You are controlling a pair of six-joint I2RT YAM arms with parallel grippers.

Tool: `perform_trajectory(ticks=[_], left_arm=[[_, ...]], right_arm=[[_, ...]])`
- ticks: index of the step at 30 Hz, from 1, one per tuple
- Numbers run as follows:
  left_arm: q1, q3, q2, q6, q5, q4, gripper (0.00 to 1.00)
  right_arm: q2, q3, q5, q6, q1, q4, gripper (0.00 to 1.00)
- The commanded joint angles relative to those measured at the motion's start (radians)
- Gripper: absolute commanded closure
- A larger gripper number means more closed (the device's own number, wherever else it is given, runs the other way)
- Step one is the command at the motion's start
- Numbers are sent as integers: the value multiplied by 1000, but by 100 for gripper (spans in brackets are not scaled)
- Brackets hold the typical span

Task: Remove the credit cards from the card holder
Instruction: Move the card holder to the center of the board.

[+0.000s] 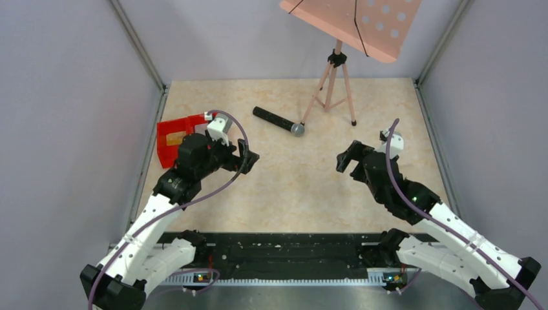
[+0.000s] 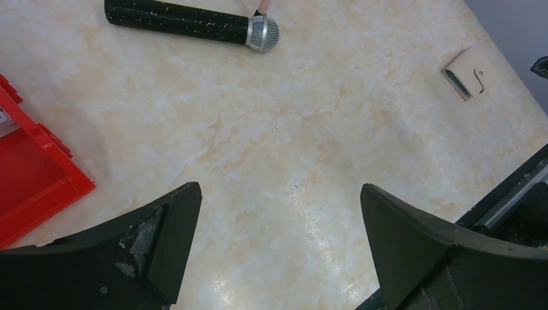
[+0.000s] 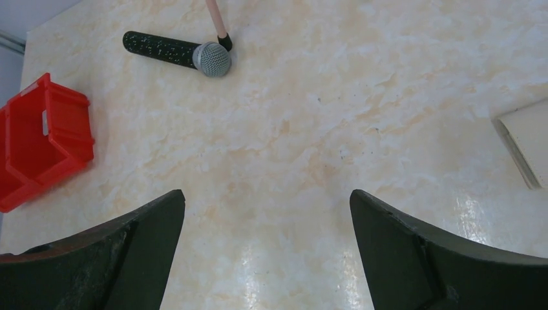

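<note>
Grey walls [image 1: 64,97] stand on three sides of a beige marbled table [image 1: 291,194]. At its left edge there is one red tray [image 1: 165,152]; one yellow card [image 1: 173,139] lies in it, and the left arm hides part of the rest of the tray. The left gripper [image 2: 279,188] hangs above bare table, jaws spread wide, holding nothing. Towards the back lies one black microphone [image 1: 278,121], its head just beside a foot of the one pink stand [image 1: 333,84]. The right gripper [image 3: 267,192] also has its jaws spread wide and empty. One card holder [image 2: 466,74], pale and closed, lies flat at the right, apart from both grippers
</note>
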Motion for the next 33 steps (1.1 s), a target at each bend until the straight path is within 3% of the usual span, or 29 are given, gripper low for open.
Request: perform_trajectory(ticks=[1, 9, 16, 33], left_arm=[[-3, 17, -11, 4, 6, 50, 1], [-3, 18, -13, 0, 5, 41, 1], [-3, 2, -39, -2, 0, 42, 1], [-3, -15, -62, -15, 4, 45, 1]], right_arm=[[-12, -2, 40, 26, 7, 23, 1], [20, -14, 81, 66, 7, 21, 1], [46, -62, 232, 62, -17, 56, 3], [187, -172, -89, -4, -654, 112, 8]])
